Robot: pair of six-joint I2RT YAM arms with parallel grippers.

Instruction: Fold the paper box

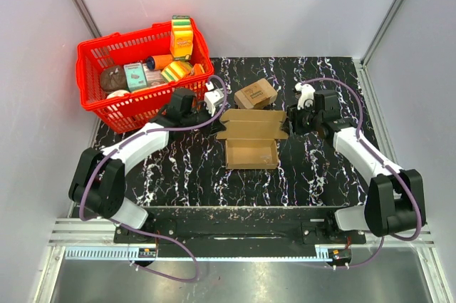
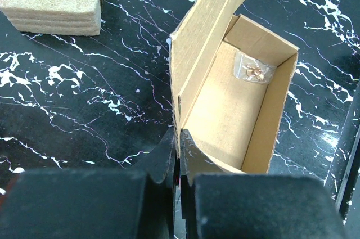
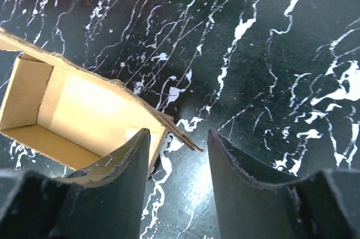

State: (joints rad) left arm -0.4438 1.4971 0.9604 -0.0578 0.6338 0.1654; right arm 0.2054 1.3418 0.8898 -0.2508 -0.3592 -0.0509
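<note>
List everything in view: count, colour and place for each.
paper box: one, brown, partly folded and open on top, table centre
clear bag: one, transparent, small, inside the paper box
printed box: one, brown with dark print, just behind the paper box
basket: one, red, far left corner
groceries: several, mixed colours, in the basket
table: one, black with white veining, under everything
left gripper: one, black, shut on an upright panel at the paper box's left end
right gripper: one, black, open, at the paper box's right end
</note>
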